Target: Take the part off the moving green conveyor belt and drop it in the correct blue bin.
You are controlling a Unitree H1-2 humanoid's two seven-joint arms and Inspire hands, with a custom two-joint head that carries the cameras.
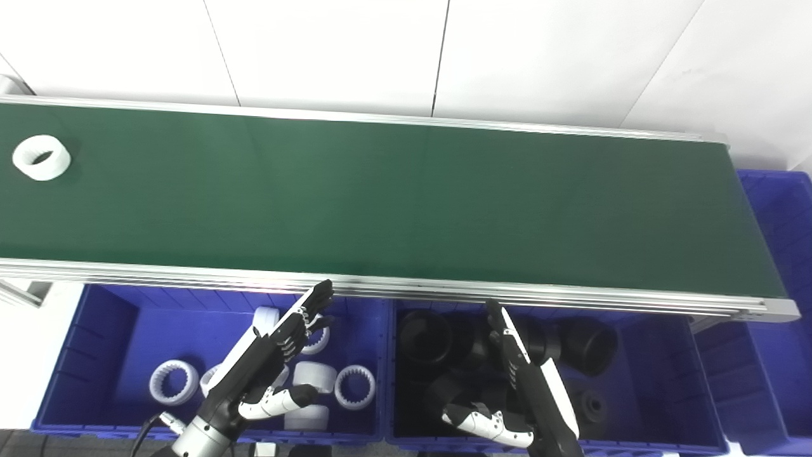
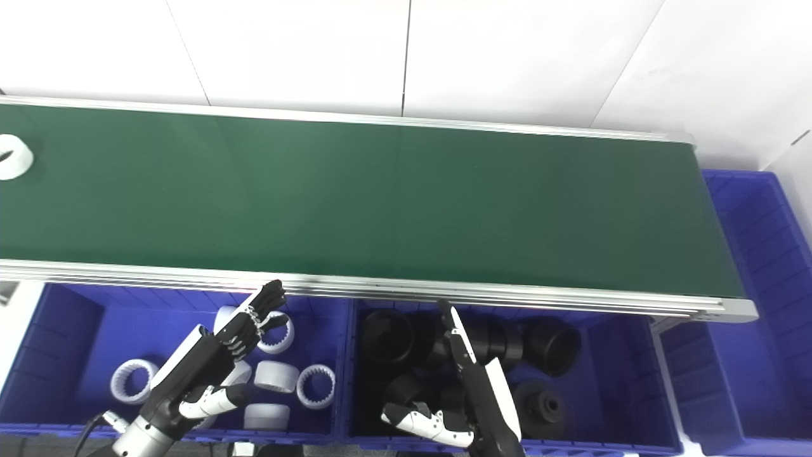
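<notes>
Spotted white ring part (image 1: 42, 157) at far left end of green conveyor belt (image 1: 393, 203), well apart from both hands. Found left hand (image 1: 273, 355) open, empty, over left blue bin (image 1: 108, 330) of white rings. Found right hand (image 1: 517, 374) open, empty, over right blue bin (image 1: 660, 374) of black parts.

White ring part (image 1: 42, 157) on belt's (image 1: 406, 203) left end.
</notes>
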